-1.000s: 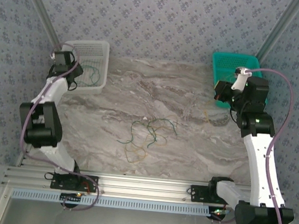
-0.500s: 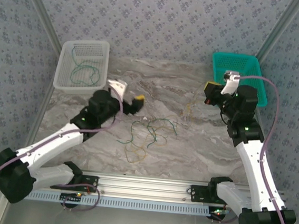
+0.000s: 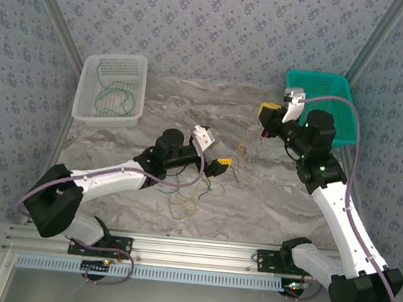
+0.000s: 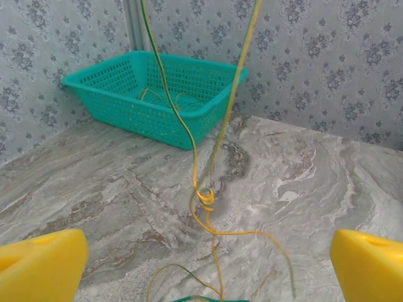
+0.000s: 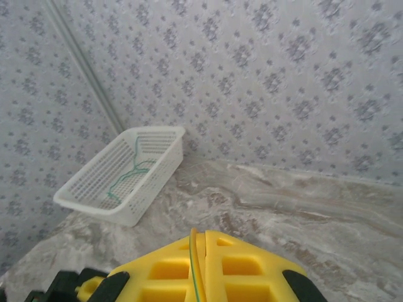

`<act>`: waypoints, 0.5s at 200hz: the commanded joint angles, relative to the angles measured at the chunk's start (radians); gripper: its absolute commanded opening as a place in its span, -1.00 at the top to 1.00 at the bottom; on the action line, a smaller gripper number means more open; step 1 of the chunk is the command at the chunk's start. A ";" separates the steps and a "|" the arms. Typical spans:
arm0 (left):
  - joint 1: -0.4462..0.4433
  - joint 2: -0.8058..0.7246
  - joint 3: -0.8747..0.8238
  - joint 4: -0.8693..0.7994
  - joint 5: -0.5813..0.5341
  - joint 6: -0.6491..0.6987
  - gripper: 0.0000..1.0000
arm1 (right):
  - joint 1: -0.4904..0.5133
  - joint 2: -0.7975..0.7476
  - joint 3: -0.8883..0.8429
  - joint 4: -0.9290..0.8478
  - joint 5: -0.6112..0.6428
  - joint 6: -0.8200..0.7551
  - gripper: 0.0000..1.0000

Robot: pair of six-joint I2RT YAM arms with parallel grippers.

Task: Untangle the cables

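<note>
My right gripper (image 3: pixel 267 118) hangs above the table's right middle, shut on a thin yellow-green cable (image 5: pixel 197 267) pinched between its yellow fingers (image 5: pixel 249 270). That cable (image 3: pixel 248 150) dangles down to the marble. In the left wrist view it falls in two strands to a small knot (image 4: pixel 204 196), then trails loose on the table. My left gripper (image 3: pixel 220 167) hangs well above the table's middle, close to the hanging cable, open wide with nothing between its fingers (image 4: pixel 44 264). A loose tangle of green and yellow cables (image 3: pixel 200 184) lies under and beside it.
A white basket (image 3: pixel 84 104) at the back left holds a green cable (image 3: pixel 114 98). A teal basket (image 3: pixel 336 89) stands at the back right; in the left wrist view it (image 4: pixel 113 94) holds yellow cables. A yellow loop (image 3: pixel 182 205) lies nearer the front.
The left arm swung from the white basket to the table's middle and its gripper opened. The right arm moved left from the teal basket, lifting the yellow-green cable.
</note>
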 commanded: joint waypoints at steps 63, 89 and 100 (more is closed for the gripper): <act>-0.006 -0.221 -0.118 -0.001 -0.099 0.031 -0.97 | -0.289 0.401 0.776 -0.279 0.077 0.009 1.00; -0.006 -0.296 -0.176 -0.016 -0.149 0.033 -0.97 | -0.364 0.551 1.031 -0.346 0.169 -0.002 1.00; -0.006 -0.318 -0.191 -0.020 -0.164 0.034 -0.97 | -0.386 0.621 1.157 -0.389 0.215 -0.018 1.00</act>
